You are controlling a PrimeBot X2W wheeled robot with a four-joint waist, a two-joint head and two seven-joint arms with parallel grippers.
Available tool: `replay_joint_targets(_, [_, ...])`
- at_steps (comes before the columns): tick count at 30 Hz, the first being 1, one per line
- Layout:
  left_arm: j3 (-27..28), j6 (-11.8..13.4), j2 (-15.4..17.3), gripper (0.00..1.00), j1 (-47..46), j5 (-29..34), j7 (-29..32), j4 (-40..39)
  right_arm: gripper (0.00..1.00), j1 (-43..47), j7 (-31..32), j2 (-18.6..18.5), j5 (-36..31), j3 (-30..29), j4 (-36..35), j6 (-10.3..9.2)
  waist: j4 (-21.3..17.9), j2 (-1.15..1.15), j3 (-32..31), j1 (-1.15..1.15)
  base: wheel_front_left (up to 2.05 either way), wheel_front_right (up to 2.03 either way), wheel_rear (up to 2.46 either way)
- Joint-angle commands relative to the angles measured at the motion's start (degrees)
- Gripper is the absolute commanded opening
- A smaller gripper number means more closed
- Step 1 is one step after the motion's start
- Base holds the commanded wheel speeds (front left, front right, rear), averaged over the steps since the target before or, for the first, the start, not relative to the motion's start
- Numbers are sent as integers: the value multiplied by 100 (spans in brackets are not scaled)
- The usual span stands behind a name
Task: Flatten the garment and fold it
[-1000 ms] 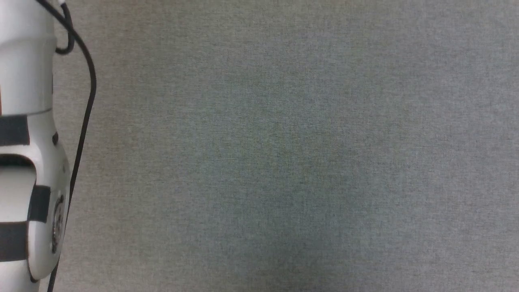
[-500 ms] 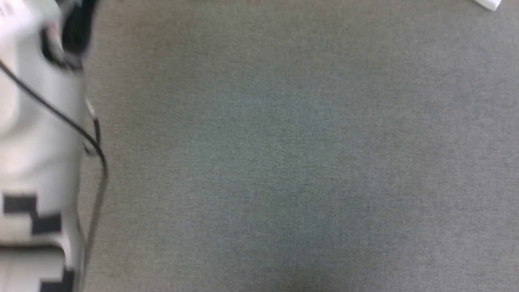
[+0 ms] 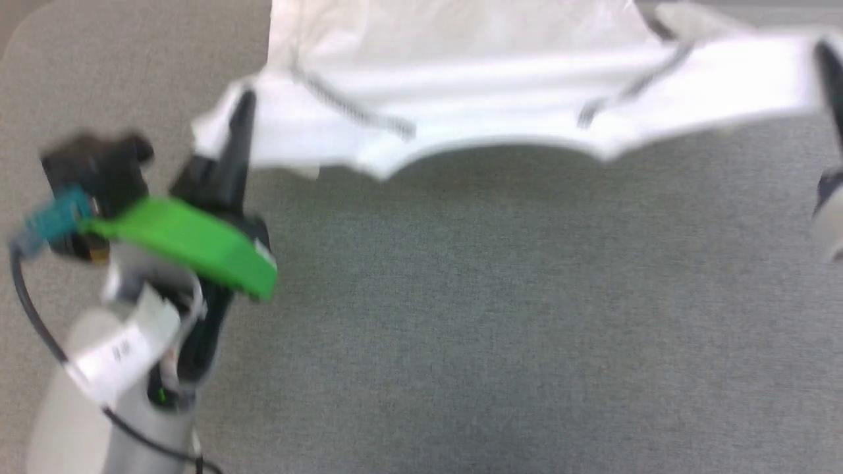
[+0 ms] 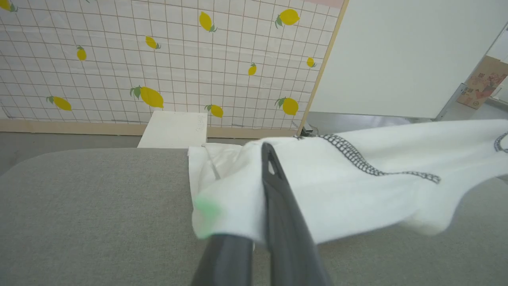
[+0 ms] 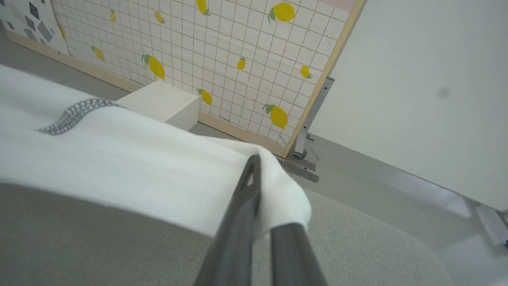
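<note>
Both sets of jaws are clenched on cloth. The left gripper pinches one end of the garment between its two dark fingers, one finger lying over the fabric and the other under it, with a loose corner folding down beside them. The right gripper bites the opposite end in the same way, a small flap of cloth curling around its lower finger.

Between the two grips the white shirt is drawn out sideways, its near edge raised off the grey padded table and dipping in a shallow arc that throws a soft shadow on the surface below. Two diagonal lines of dark zigzag stitching run across the cloth on either side of the middle. The rest of the shirt stretches away toward the far side of the table, across the upper part of the head view, which is blurred.

A green part sits across the left wrist, next to a black block with a teal plug, and a black cable loops down beside the pale forearm. The right gripper shows as a dark streak at the right edge of that view.

Beyond the table's rounded far edge, a white box stands on the floor against a grid-patterned panel printed with yellow lemons, and a plain pale wall adjoins the panel.
</note>
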Motion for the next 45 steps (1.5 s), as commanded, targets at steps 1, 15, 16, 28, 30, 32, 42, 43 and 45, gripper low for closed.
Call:
replay_joint_targets(1, [87,138,41,0,301,33,-87,-77,0,300,29,99,-40,-188,-117,-15,-54,0,-109,1,0,0,0])
replay_joint_targets(15, [-139,459,-86,0,2249,160,-468,201,0,2383,-128,1029,-149,-586,-386,-15,-160,0,-611,1,0,0,0])
replay_joint_targets(16, [-152,480,-122,0,2381,130,-494,239,0,2510,-141,1077,-145,-567,-365,-15,-170,0,-651,1,0,0,0])
replay_joint_targets(28, [-281,530,-238,0,3507,-258,-391,528,0,3712,-183,1436,-5,-446,-107,-15,-229,0,-1254,1,0,0,0])
replay_joint_targets(30, [-327,508,-203,0,3658,-340,-252,525,0,3886,-116,1452,36,-409,-95,-15,-223,0,-1336,1,0,0,0])
replay_joint_targets(32, [-357,501,-163,0,3792,-403,-132,501,0,4023,-50,1475,43,-403,-110,-15,-228,0,-1395,1,0,0,0])
replay_joint_targets(42, [-470,502,-69,0,4107,-526,139,420,0,4581,242,1616,84,-370,-119,-15,-185,0,-1441,1,0,0,0])
replay_joint_targets(43, [-479,498,-75,0,4103,-531,136,423,0,4604,252,1613,65,-362,-109,-15,-179,0,-1413,1,0,0,0])
replay_joint_targets(45, [-483,489,-92,0,4072,-534,102,469,0,4615,230,1619,46,-344,-81,-15,-166,0,-1374,1,0,0,0])
